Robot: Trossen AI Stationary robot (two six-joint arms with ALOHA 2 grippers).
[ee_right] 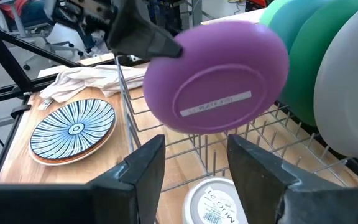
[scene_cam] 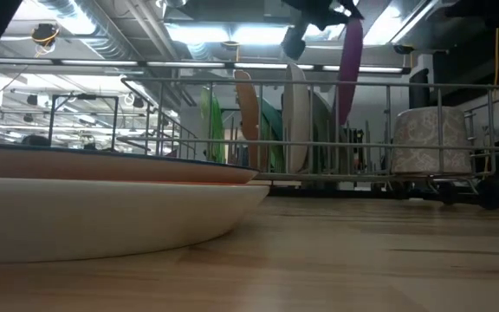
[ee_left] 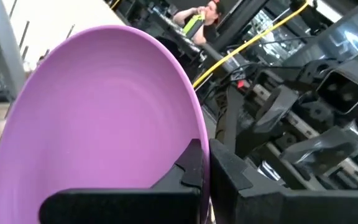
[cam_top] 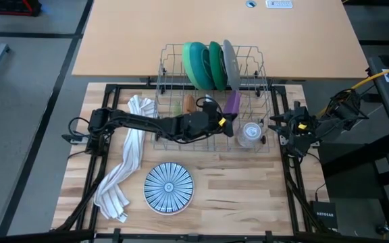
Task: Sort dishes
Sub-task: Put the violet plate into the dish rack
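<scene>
The left gripper (cam_top: 229, 120) pinches the purple plate (ee_right: 216, 74) and should lower it straight into the rack (cam_top: 262, 74); the right gripper (ee_right: 194, 163) waits open.

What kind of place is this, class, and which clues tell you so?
Probably a robotics lab or workshop, not a kitchen. The dish rack sits on a wooden table with robot arms; the left hand holds a purple plate. Beyond are ceiling ducts and a person among equipment.

Overhead, table-level and wrist views, sharing purple plate (ee_right: 216, 78).
</scene>
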